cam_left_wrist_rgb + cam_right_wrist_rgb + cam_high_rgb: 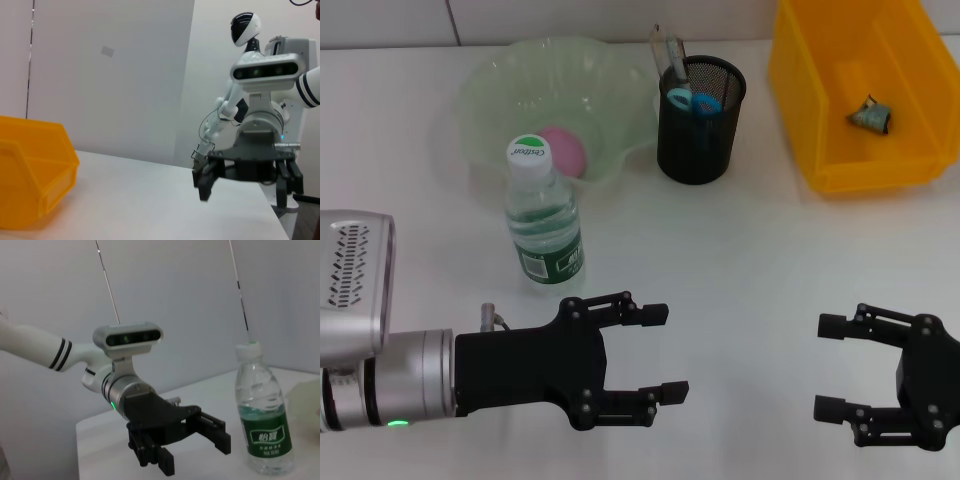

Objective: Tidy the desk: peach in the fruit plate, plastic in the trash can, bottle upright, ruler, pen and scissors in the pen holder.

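Note:
An upright water bottle (542, 215) with a white cap and green label stands in front of the pale green fruit plate (500, 85). A pink peach (563, 150) lies in the plate. The black mesh pen holder (700, 125) holds blue-handled scissors (693, 101), with a clear ruler (672, 55) and a thin pen (657, 38) sticking out. Crumpled plastic (871, 115) lies in the yellow trash can (880, 165). My left gripper (669, 352) is open and empty, low near the front edge, below the bottle. Front right, my right gripper (826, 366) is open and empty.
The white desk (750, 260) runs between both grippers and the objects at the back. In the left wrist view the yellow can (30, 180) and the right gripper (247, 182) show. The right wrist view shows the bottle (262, 430) and left gripper (195, 455).

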`<state>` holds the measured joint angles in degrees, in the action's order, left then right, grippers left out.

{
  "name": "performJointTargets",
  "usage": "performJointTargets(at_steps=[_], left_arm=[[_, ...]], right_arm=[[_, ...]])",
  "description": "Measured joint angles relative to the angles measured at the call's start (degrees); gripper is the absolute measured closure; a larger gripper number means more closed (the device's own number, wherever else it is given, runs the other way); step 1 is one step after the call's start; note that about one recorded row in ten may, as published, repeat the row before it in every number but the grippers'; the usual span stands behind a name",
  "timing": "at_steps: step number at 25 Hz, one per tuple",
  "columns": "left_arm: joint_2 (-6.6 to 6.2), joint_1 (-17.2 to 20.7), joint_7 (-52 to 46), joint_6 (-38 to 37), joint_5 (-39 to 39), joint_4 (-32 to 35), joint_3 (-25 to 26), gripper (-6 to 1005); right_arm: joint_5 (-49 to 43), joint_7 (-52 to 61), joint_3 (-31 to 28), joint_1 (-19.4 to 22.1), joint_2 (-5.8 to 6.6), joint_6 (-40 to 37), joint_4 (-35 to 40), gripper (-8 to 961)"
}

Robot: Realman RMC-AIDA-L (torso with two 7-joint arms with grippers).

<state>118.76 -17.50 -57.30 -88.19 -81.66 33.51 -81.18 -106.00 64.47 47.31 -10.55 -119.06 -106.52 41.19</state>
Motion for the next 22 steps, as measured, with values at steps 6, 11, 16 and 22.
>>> performJointTargets(at_steps=[6, 11, 16, 22], left_arm=[[-0.02, -0.1, 0.0, 0.0, 0.0, 0.0, 0.1, 216], [-0.02, 0.0, 0.0, -0.2, 0.0, -0.1, 0.4, 216], [-0.02, 0.4, 0.0, -0.2, 0.0, 0.0, 0.5, 216], [-0.02, 0.5, 0.0, -0.3, 0.0, 0.0, 0.5, 216]], right_arm=[[-0.2, 0.0, -0.1, 0.0, -0.04, 0.3, -0.9, 116], [-0.3, 0.0, -0.2, -0.1, -0.04, 0.3, -1.0, 116], [-0.4, 0.1, -0.2, -0.2, 0.01, 0.3, -1.0, 116], [-0.4, 0.1, -0.3, -0.1, 0.03, 1.2, -1.0, 116]])
